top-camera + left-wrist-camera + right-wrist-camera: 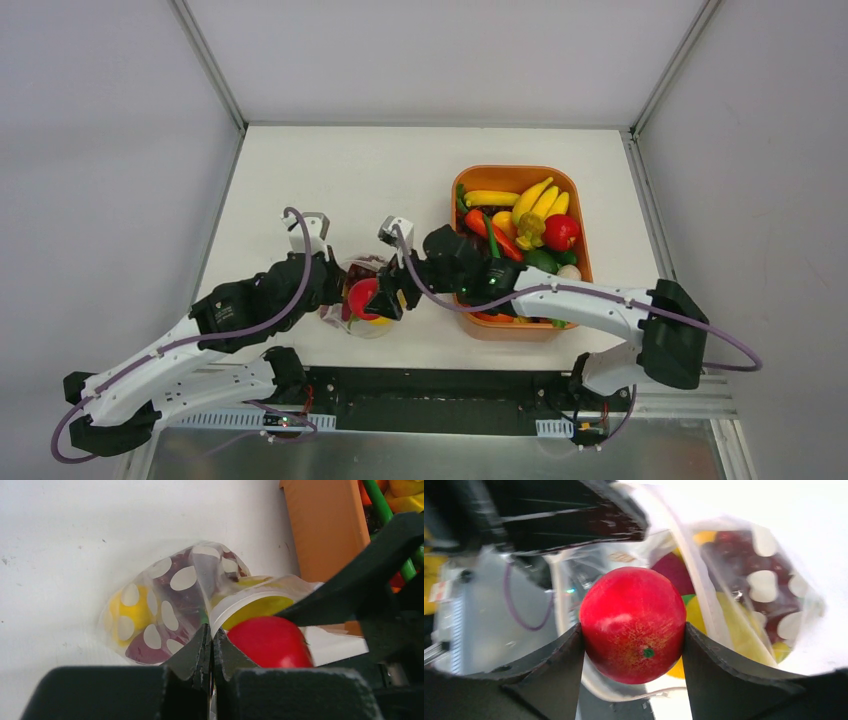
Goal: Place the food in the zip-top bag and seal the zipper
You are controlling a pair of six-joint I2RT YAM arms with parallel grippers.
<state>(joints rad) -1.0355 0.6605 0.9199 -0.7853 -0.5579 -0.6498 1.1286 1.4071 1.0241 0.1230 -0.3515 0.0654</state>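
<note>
The clear dotted zip-top bag (165,605) lies on the white table left of the tray, mouth held up. Purple grapes (187,595) and a yellow lemon (134,611) sit inside it. My left gripper (212,645) is shut on the bag's rim, pinching the whitish zipper (240,602) edge. My right gripper (633,628) is shut on a red apple (633,622), both fingers pressed against its sides, right at the bag's open mouth. From above, the apple (362,297) shows between the two grippers, over the bag (368,325).
The orange tray (520,171) stands right of the bag, holding bananas (540,200), a red tomato (562,232) and several other toy foods. Its near wall (325,525) rises close beside the bag. The right arm reaches across the tray's front.
</note>
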